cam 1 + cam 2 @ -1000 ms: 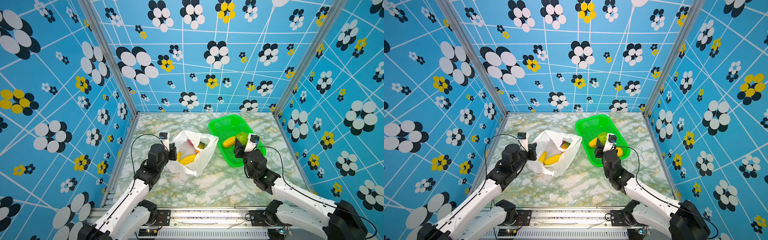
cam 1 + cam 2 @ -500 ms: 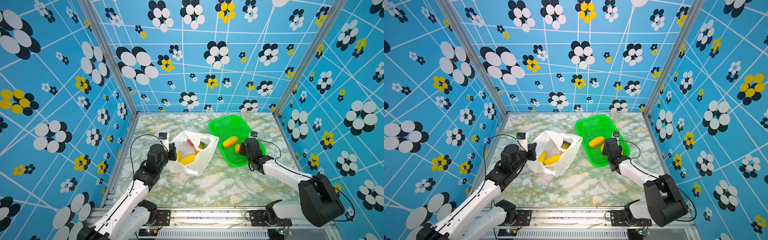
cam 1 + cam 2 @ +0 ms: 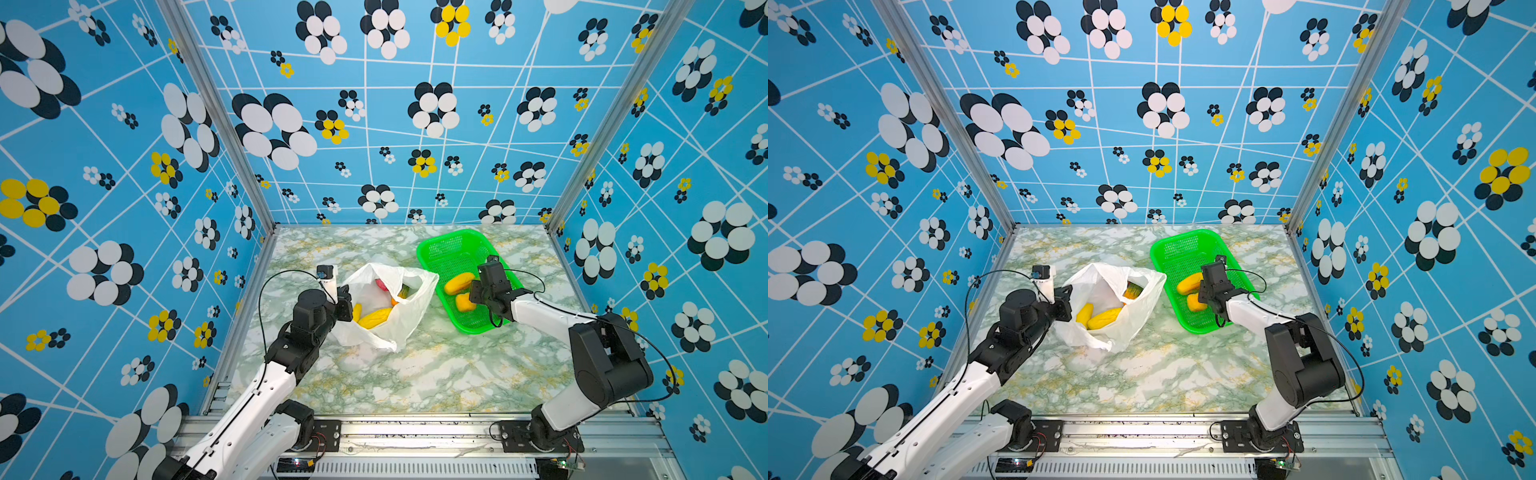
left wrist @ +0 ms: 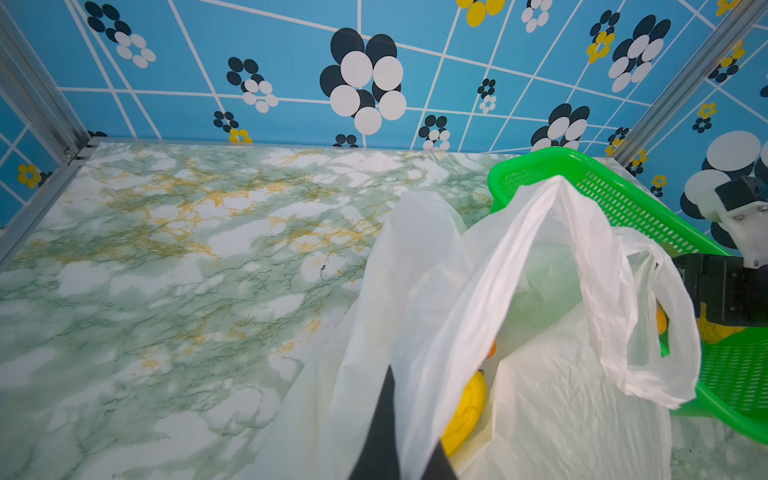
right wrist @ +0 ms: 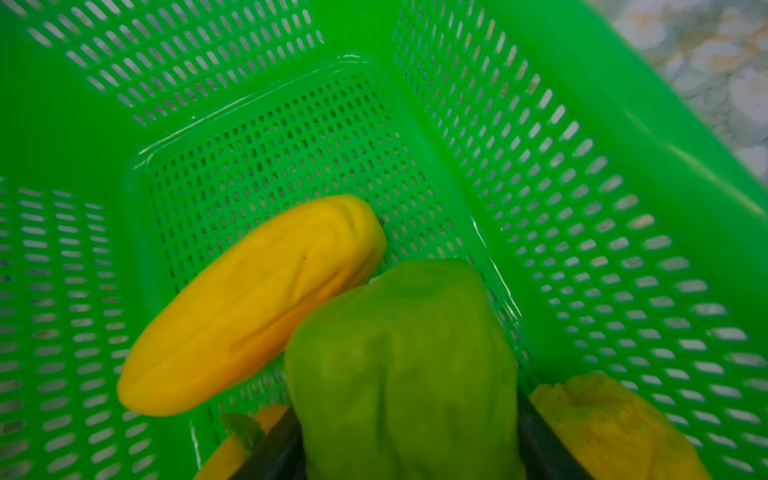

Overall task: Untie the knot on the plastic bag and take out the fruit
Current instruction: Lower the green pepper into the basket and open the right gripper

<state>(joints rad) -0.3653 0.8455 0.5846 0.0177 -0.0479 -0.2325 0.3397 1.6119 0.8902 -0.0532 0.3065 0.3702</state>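
The plastic bag (image 3: 409,320) sits open just beside the green basket (image 3: 449,249). It looks thin and slippery, best held at its rim, where the left gripper (image 3: 347,301) pinches it. Low in the basket, the right gripper (image 3: 476,293) clamps 1 light, squashy-looking green fruit (image 5: 399,365).

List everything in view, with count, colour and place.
plastic bag: one, white, open, on the table left of the basket
fruit in the bag: at least four; yellow, pinkish-red, green-orange striped
basket: one, green mesh, table's back right
yellow-orange fruit: at least three, in the basket
green fruit: one, held low inside the basket
table: one, green-white marble
walls: three, blue, flower print
left gripper: black, shut on the bag's edge
right gripper: black, closed on the green fruit
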